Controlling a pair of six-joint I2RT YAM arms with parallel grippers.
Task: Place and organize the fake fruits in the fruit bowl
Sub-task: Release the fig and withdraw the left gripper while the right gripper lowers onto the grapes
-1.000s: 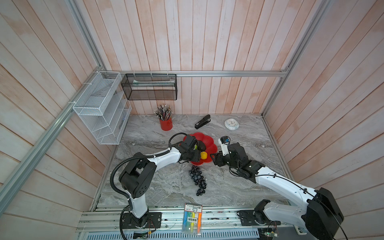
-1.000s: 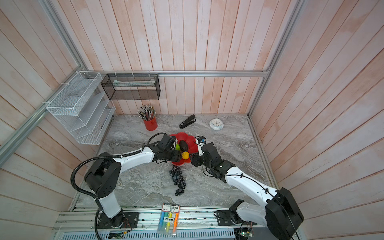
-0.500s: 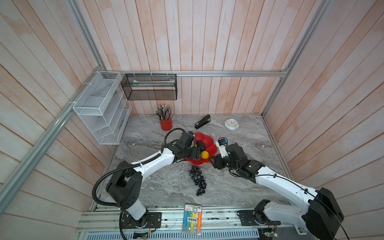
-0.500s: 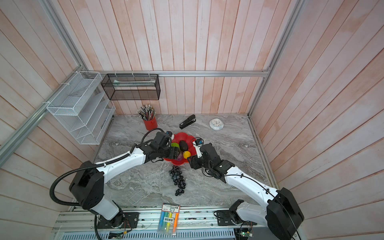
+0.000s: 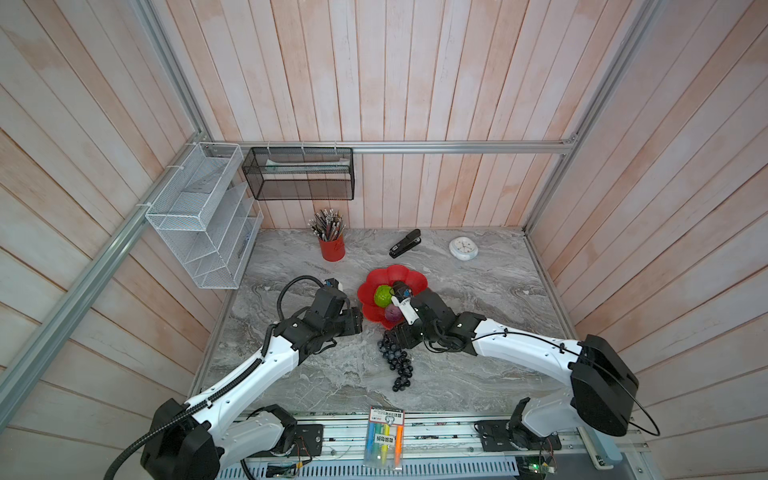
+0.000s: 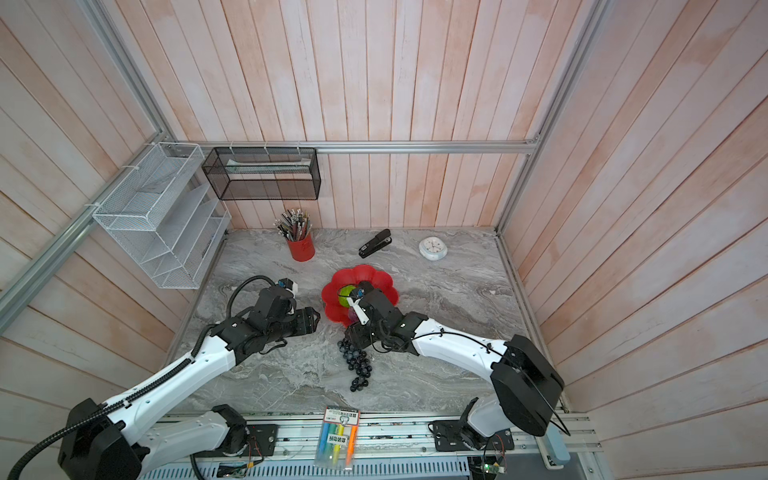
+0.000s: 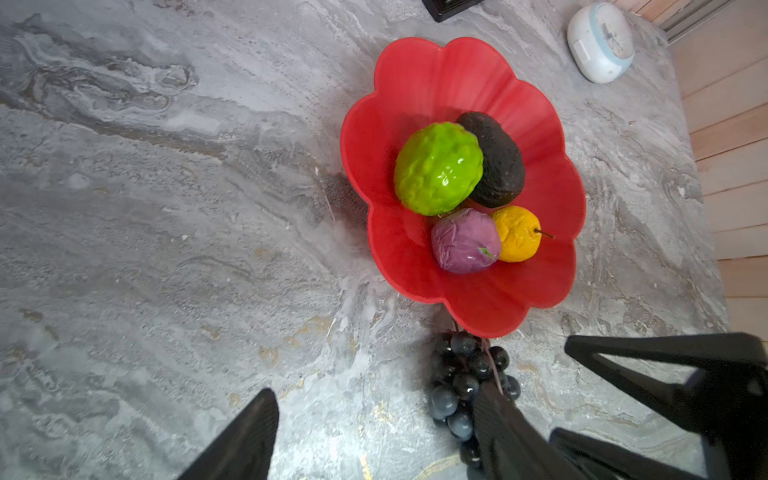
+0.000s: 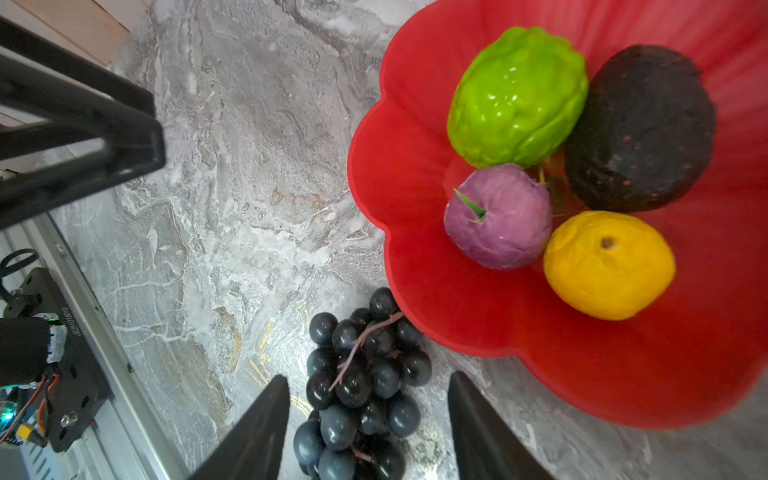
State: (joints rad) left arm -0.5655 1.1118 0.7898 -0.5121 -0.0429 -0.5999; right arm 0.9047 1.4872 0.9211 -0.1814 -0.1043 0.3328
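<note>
While the bowl (image 7: 436,75) holds the avocado (image 7: 498,162), grapes (image 7: 461,374) lie outside.

fruit bowl (image 7: 436,79) bare only along its far rim, grapes (image 7: 465,374) lying against its near rim

Black base plate (image 8: 62,374) by rail: printed serial string, digits not reliably legible. Marker pack (image 5: 384,436) label: Chinese characters, unreadable. Clock (image 5: 463,248) numerals too small.
</note>
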